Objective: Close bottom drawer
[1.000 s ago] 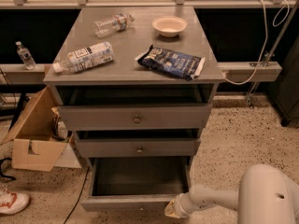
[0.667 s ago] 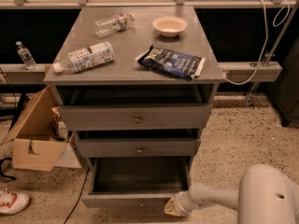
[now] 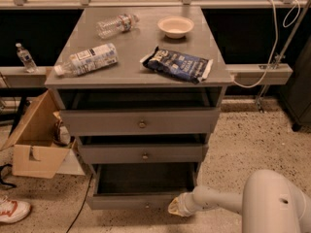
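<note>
The bottom drawer (image 3: 141, 201) of the grey cabinet stands pulled out, its bare grey inside showing and its small knob low on the front. The middle drawer (image 3: 144, 155) and the top drawer (image 3: 142, 124) are both pulled out a little, less than the bottom one. My gripper (image 3: 178, 207) is at the end of the white arm, low at the right end of the bottom drawer's front and touching or nearly touching it.
On the cabinet top lie two plastic bottles (image 3: 87, 59), a white bowl (image 3: 175, 25) and a dark chip bag (image 3: 177, 63). An open cardboard box (image 3: 34, 142) stands on the floor at the left, with a shoe (image 3: 12, 211) near it. A cable hangs at the right.
The bottom drawer's front has moved slightly back toward the cabinet, with my gripper following it inward.
</note>
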You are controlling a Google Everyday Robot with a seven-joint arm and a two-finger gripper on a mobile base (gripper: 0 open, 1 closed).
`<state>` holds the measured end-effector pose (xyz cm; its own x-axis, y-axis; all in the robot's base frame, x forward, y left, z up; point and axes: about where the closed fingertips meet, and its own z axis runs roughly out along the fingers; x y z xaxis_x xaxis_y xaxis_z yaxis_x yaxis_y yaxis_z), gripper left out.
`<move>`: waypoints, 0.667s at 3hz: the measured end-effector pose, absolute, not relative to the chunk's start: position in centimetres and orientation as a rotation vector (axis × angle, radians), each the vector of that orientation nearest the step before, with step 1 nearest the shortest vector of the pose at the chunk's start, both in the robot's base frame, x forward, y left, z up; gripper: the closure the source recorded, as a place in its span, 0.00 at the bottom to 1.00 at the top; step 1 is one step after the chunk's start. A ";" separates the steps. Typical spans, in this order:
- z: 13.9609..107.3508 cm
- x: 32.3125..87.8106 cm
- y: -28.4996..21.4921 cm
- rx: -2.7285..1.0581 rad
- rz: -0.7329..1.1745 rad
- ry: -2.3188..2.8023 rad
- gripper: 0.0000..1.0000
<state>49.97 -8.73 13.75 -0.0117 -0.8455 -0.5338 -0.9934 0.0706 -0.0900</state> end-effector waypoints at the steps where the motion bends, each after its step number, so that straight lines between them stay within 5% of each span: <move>1: 14.0 54.1 -8.4 -1.810 0.326 1.861 1.00; 2: 14.5 57.0 -8.1 -1.806 0.250 1.832 1.00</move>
<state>57.00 -8.09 14.53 0.0535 -0.8644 -0.4999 -0.9668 0.0803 -0.2424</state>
